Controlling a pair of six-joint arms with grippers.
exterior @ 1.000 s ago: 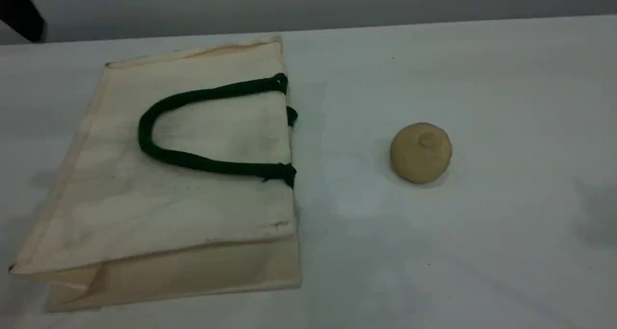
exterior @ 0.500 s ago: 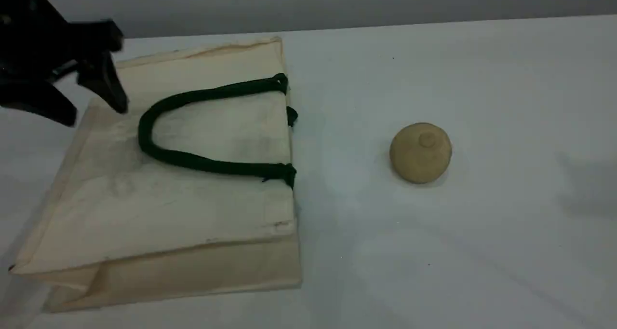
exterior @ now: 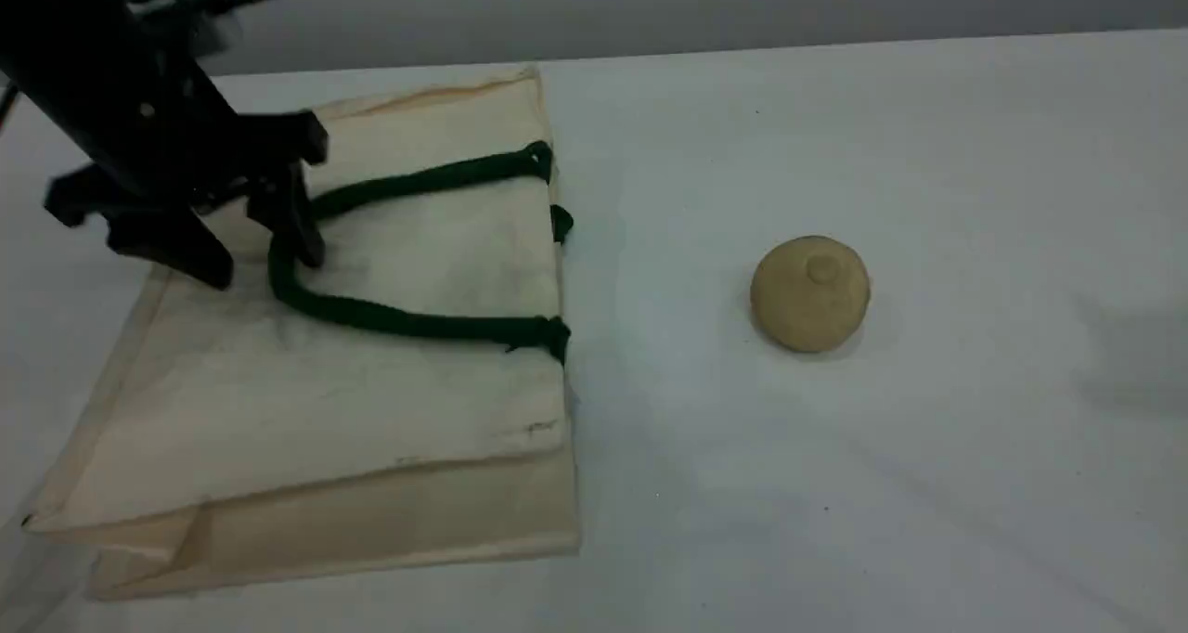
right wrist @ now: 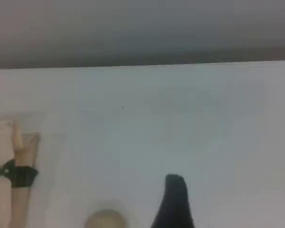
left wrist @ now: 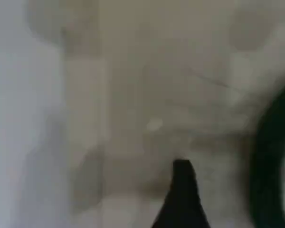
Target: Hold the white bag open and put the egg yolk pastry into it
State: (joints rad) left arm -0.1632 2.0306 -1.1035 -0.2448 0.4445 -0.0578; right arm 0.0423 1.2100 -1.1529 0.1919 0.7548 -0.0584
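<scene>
In the scene view, the white bag [exterior: 353, 364] lies flat on the white table [exterior: 928, 475], its mouth edge facing right and its folded bottom toward the left. 1 dark green rope handle [exterior: 390, 316] lies looped across the upper face of the bag. The left gripper [exterior: 264, 257] reaches in from the upper left, its 2 black fingers spread wide and empty; the right-hand finger stands at the bend of the handle loop, the other over bare canvas farther left, though whether either tip touches cannot be told. The egg yolk pastry [exterior: 810, 292] sits on the table well to the right of the bag, dimple up, apart from both arms. The right arm does not appear in this view. In the left wrist view, blurred cream canvas fills most of the frame, with 1 black fingertip [left wrist: 183, 190] at the bottom edge and a dark green curve of the handle at the right. In the right wrist view, 1 black fingertip [right wrist: 175, 199] of the right gripper [right wrist: 175, 209] hangs over the table, its jaws wide and holding nothing, the top of the pastry at the bottom edge just left of it, and the bag's corner with a green tab [right wrist: 20, 175] at far left.
</scene>
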